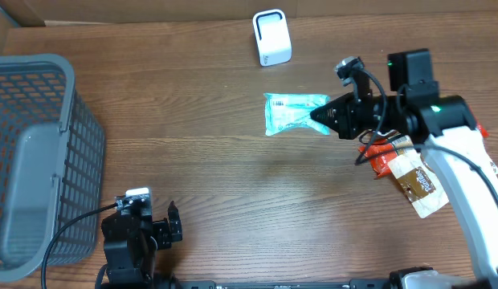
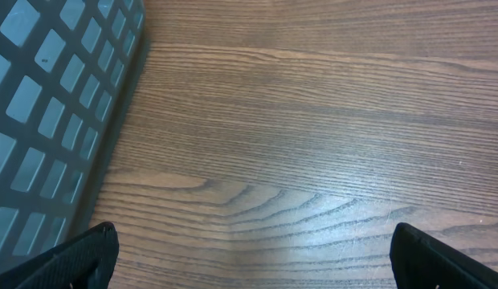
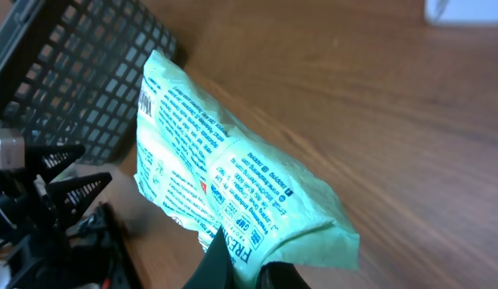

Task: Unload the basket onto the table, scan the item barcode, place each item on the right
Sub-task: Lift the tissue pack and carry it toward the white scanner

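Brown wood-grain table (image 1: pixel 217 177) fills my overhead view, with a grey mesh basket (image 1: pixel 82 136) at the left edge and a small white scanner (image 1: pixel 271 38) standing at the far side. My right gripper (image 1: pixel 323 117) has its jaws pinched tight on one end of the mint-green packet (image 1: pixel 291 112), which it holds near the scanner but apart from it, printed side toward the wrist camera. My left gripper (image 1: pixel 170 227) sits by the basket with jaws spread wide and nothing between them, and several more packets (image 1: pixel 406 172) lie under the right arm.
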`<move>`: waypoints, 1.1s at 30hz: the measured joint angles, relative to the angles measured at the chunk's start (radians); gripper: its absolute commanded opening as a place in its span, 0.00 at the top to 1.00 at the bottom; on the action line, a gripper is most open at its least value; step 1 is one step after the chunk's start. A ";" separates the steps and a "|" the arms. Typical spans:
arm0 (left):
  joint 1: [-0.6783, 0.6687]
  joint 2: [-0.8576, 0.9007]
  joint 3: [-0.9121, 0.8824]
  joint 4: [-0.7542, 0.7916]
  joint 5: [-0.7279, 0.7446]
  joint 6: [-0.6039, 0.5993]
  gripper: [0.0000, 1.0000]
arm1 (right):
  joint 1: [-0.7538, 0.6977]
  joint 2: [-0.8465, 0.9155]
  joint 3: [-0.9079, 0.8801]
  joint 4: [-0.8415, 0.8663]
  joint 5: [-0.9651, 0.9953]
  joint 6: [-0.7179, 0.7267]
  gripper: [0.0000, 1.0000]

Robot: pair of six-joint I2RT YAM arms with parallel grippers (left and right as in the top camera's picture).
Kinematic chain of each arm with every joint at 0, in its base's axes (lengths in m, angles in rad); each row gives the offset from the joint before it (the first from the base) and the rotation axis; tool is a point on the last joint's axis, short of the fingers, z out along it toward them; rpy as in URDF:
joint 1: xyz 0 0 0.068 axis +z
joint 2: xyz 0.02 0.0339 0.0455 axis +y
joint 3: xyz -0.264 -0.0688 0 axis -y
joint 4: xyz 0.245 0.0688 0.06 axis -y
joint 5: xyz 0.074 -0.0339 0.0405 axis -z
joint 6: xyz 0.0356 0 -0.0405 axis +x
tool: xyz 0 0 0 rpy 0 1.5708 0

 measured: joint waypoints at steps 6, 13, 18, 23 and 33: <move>0.000 0.000 0.000 0.000 0.000 0.000 0.00 | 0.000 -0.105 0.016 0.000 0.037 0.018 0.96; 0.000 0.000 0.000 0.000 0.000 0.000 0.00 | 0.002 -0.127 0.017 0.002 0.058 0.041 0.96; 0.000 0.000 0.000 0.000 0.000 0.000 0.00 | 0.032 -0.127 0.017 0.064 0.150 0.097 0.96; 0.000 0.000 0.000 0.000 0.000 0.000 0.00 | 0.177 -0.101 0.047 0.147 0.444 0.126 0.96; 0.000 0.000 0.000 0.000 0.000 0.000 0.00 | 0.373 0.139 0.060 0.567 1.089 -0.133 0.96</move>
